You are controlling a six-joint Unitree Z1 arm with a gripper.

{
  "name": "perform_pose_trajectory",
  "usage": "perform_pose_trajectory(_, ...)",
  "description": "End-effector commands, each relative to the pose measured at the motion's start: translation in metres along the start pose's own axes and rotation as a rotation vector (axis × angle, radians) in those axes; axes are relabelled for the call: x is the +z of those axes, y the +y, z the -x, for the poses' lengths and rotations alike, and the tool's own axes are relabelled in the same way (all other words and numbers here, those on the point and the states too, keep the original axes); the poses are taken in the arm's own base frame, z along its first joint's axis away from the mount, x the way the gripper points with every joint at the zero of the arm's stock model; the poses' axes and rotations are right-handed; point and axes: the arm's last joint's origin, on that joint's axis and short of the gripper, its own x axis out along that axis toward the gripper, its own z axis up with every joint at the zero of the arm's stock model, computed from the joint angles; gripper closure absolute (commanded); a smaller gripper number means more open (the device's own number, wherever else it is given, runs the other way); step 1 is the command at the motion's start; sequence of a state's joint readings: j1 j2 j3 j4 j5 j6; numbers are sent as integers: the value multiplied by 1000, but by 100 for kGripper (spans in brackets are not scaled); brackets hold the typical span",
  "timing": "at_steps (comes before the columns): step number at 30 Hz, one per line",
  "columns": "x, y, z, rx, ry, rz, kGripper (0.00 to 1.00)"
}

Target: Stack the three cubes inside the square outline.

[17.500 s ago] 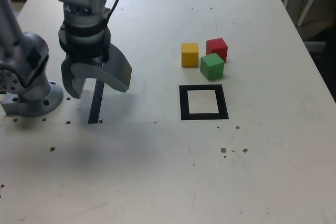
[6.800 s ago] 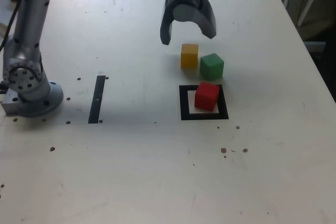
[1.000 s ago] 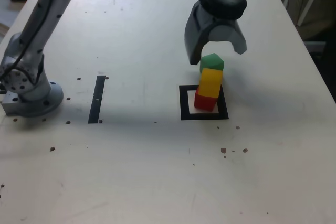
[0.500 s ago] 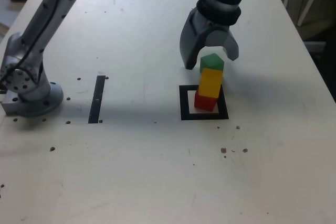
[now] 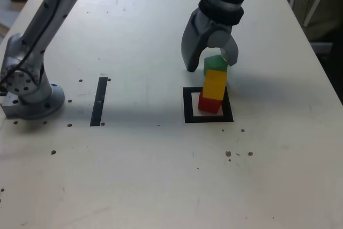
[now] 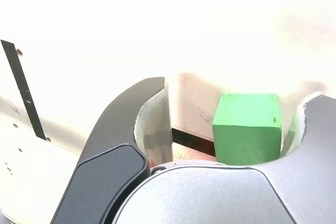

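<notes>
Exterior view: red cube sits inside the square outline, yellow cube on top; green cube lies on the bench just behind, the hand straddling it.
Wrist view: jaws part-open around the green cube, one finger apart from it.

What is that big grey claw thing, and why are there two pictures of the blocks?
The grey claw is a robot arm's gripper, its hand for picking things up. One picture comes from a camera beside the table. The other comes from a camera on the robot's wrist, so it looks right between the fingers.

On the white table is a black square outline. Inside it sits a red cube with a yellow cube on top. The green cube stands just behind them, between the fingers. There is a gap beside it on one side, and I cannot tell if the robot is gripping it yet. A black tape strip lies near the arm's base.
</notes>
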State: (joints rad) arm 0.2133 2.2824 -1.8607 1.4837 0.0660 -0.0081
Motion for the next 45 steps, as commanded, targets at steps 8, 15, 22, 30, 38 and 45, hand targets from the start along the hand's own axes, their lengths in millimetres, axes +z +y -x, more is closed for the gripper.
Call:
perform_pose_trajectory(8, 3, 2, 0, 3, -13, 3, 43)
perform_pose_trajectory(15, 4, 3, 3, 8, -40, -15, 73)
perform_pose_trajectory(22, 5, 2, 3, 1, -46, -27, 76)
perform_pose_trajectory(30, 5, 2, 4, 0, -49, -32, 77)
perform_pose_trajectory(38, -7, 1, 20, 6, -84, -59, 77)
perform_pose_trajectory(45, -26, -11, 56, 48, -142, -130, 77)
